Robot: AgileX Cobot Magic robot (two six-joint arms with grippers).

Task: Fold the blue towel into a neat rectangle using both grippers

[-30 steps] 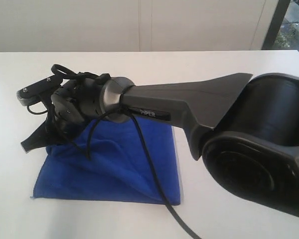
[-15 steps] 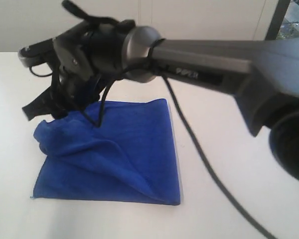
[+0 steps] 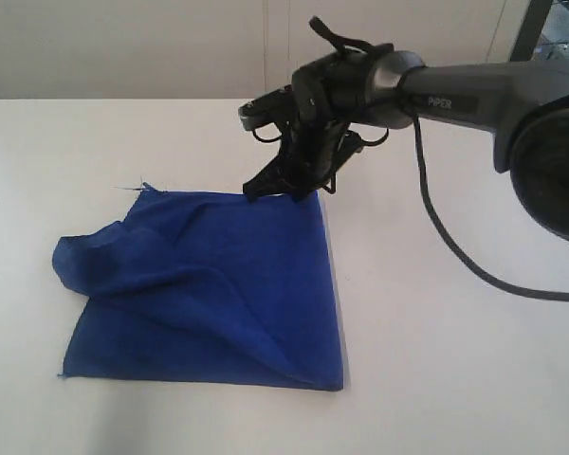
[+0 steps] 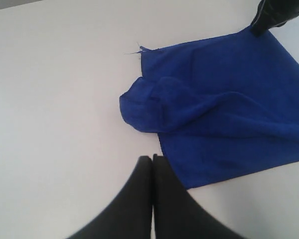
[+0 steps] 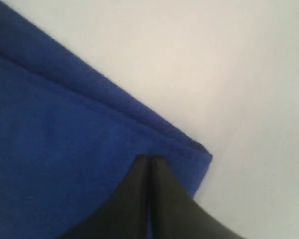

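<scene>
The left gripper (image 4: 152, 162) hangs over bare white table (image 3: 47, 152), its two black jaws pressed together with nothing between them, just beside one edge of the blue towel (image 3: 209, 284). The towel lies on the table left of centre in the exterior view, folded into a rough square. Its left side is rumpled, with a bunched hump (image 3: 81, 258) pushed up there and a diagonal crease running from it toward the near right corner. A loose thread (image 3: 131, 187) sticks out at the far left corner. The right half lies flat with a straight edge. At the towel's far right corner stands the right gripper (image 3: 256, 189), tips pointing down at the cloth's far edge, jaws closed tight. The right wrist view shows no cloth pinched between them. Its grey arm (image 3: 474, 95), marked "PIPER", reaches in from the right, with a black cable (image 3: 446, 237) trailing down across the table.
</scene>
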